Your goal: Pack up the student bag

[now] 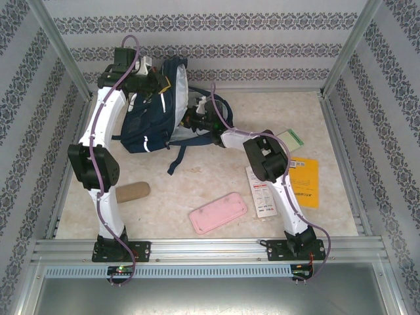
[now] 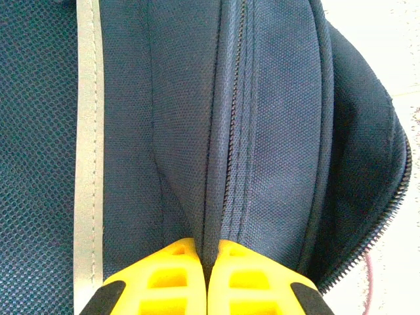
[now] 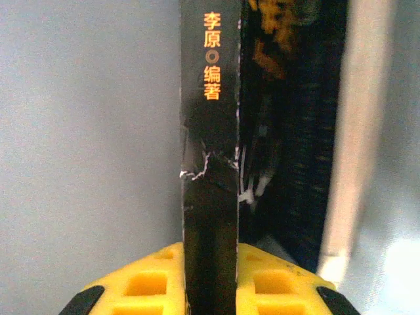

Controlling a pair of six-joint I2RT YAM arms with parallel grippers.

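Student bag (image 1: pixel 154 121), the large navy blue fabric backpack with white stripes, stands toward the far left of the table (image 1: pixel 197 190). Our left gripper (image 2: pixel 209 252) pinches a fabric fold beside its zipper (image 2: pixel 230 164); our right gripper (image 3: pixel 210 252) clamps a thin black book (image 3: pixel 209 164) with orange lettering. We judge the book is going in; next, push deeper, then release.

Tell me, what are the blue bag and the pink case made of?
The student bag looks like woven cloth, matte navy: its weave and stitched seams show up close. The pink case seems to be smooth soft plastic or rubber, but it is too small to be sure.
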